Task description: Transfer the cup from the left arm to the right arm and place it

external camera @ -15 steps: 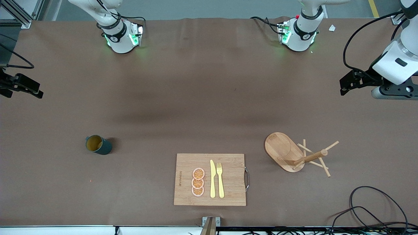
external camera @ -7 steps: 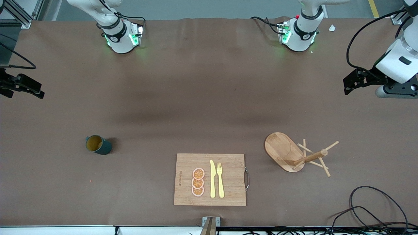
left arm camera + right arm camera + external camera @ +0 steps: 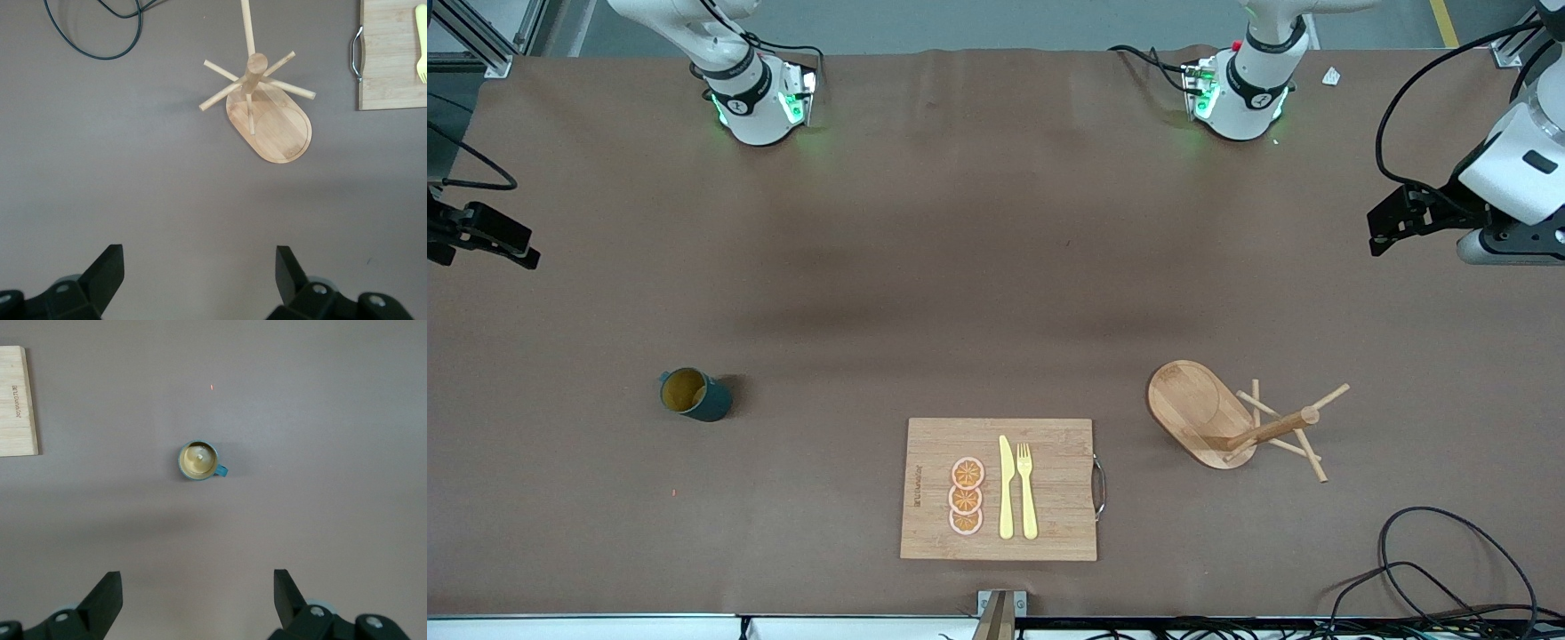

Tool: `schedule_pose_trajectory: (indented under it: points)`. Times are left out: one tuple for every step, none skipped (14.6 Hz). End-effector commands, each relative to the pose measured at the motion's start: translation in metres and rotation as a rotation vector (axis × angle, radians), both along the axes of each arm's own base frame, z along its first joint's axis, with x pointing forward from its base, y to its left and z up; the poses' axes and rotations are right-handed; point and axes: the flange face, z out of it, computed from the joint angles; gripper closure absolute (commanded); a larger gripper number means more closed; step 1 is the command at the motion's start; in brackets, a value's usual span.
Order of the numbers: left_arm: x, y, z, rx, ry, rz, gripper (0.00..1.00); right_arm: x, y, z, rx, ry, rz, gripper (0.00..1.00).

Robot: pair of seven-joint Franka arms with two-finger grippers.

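The cup (image 3: 695, 395) stands well apart from both grippers' spread jaws.

Left white Franka arm's black two-finger gripper (image 3: 199, 277): raised at the table's left-arm end, fingers spread wide, empty | Right white arm's black two-finger gripper (image 3: 197, 599): raised at right-arm end, fingers spread wide, empty

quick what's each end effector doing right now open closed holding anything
Left end effector: open, empty, over bare table.
Right end effector: open, empty; the cup stands untouched.
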Motion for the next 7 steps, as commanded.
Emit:
schedule_pose_trajectory:
  points:
    - [-0.0019,0.0030,0.0065,0.019,0.006,-0.019,0.00,-0.0027,0.0023,0.0052,-0.001,-0.015,0.003,0.00]
    - [-0.0019,0.0030,0.0065,0.019,0.006,-0.019,0.00,-0.0025,0.0025,0.0054,0.001,-0.017,0.002,0.00]
    - [-0.0018,0.0038,0.0065,0.020,0.007,-0.034,0.00,-0.0022,0.0028,0.0056,0.004,-0.020,0.002,0.00]
    - [-0.0012,0.0047,0.0056,0.021,0.010,-0.054,0.00,-0.0024,0.0030,0.0055,0.005,-0.018,0.002,0.00]
    - [-0.0012,0.0045,0.0056,0.020,0.011,-0.065,0.00,-0.0027,0.0032,0.0052,-0.001,-0.015,0.003,0.00]
    - [-0.0012,0.0047,0.0064,0.021,0.009,-0.065,0.00,-0.0028,0.0030,0.0044,-0.002,-0.012,0.004,0.00]
    - [-0.0012,0.0047,0.0064,0.021,0.009,-0.062,0.00,-0.0027,0.0018,0.0045,-0.005,-0.013,0.007,0.00]
